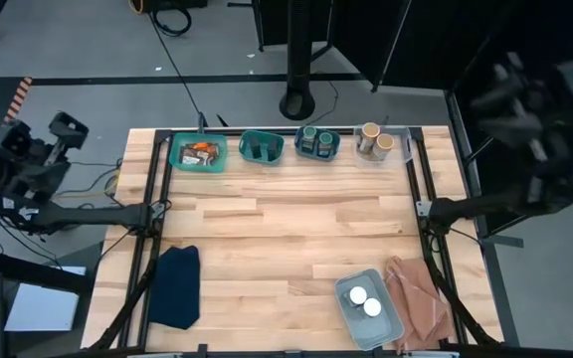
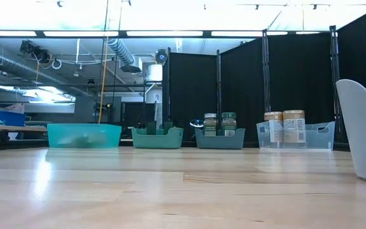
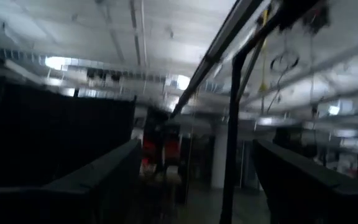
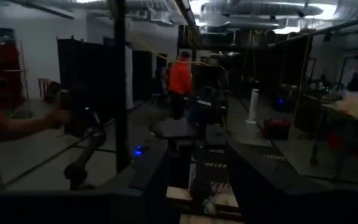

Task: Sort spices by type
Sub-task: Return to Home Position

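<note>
1. Judged this the return-to-home step. Counted sorting as done, w/ every spice in view already binned by type.
2. Found both arms off the tabletop: L arm [image 1: 28, 169] beyond the left edge, R arm [image 1: 545, 119] beyond the right.
3. Read the left gripper [image 3: 196, 155] as spread & empty, aimed up at the ceiling. Read the right gripper [image 4: 197, 158] as spread too, pinching nothing, facing out into the room.
4. Next move, prob.: needed only to settle both arms into rest pose, clear of frame rails & bins. Called for no grasp.
5. Room: showed black curtain panels [image 2: 297, 83] behind the table, ducting [image 2: 116, 48] & strip lights overhead, plus a person [image 4: 180, 78] in an orange top, well away, in the R wrist view.
6. Surface: pale wood-plank table [image 1: 286, 224], glossy, framed in black.
7. Held four bins along the far edge, left to right:
   - light green bin [image 1: 174, 159] w/ brown packets [image 1: 200, 151]
   - teal bin [image 1: 243, 149] w/ black jars [image 1: 265, 149]
   - blue bin [image 1: 318, 156] w/ green-lidded jars [image 1: 309, 133]
   - clear bin [image 1: 398, 149] w/ tan-topped jars [image 1: 371, 130]
8. Held a grey bin [image 1: 386, 328] near the right front corner, w/ two white-lidded jars [image 1: 357, 295] inside & crumpled brown cloth [image 1: 421, 298] just beside it.
9. Carried a dark blue cloth [image 1: 175, 288] at front left, flat, well apart from every bin.
</note>
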`<action>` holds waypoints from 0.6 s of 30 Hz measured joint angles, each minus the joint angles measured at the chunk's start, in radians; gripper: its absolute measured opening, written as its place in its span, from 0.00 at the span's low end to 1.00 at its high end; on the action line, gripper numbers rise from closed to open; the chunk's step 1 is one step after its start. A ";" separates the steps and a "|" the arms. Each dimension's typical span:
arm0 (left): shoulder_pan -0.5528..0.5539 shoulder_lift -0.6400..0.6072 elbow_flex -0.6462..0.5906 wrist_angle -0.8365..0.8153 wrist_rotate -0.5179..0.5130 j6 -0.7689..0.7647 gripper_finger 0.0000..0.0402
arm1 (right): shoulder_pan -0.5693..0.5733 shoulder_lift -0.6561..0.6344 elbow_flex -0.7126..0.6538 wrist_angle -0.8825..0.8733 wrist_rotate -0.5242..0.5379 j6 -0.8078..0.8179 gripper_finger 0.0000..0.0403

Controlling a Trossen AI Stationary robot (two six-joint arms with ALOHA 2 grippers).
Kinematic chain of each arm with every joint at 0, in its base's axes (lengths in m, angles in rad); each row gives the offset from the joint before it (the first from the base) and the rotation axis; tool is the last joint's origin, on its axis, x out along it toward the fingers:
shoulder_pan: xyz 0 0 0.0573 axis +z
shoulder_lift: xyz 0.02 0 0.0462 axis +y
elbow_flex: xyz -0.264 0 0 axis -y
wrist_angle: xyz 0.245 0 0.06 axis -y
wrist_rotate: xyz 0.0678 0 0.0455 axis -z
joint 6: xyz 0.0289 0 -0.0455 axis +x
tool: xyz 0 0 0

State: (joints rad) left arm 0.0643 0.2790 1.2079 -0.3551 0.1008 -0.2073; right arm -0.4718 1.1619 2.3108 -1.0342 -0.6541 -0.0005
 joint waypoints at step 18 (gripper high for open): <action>0.000 -0.161 -0.355 0.158 0.046 -0.059 0.77 | 0.012 -0.512 -0.842 0.205 0.086 -0.038 0.41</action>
State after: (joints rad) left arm 0.0643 0.1179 0.8526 -0.1967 0.1470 -0.2663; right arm -0.4595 0.6498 1.4692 -0.8295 -0.5679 -0.0384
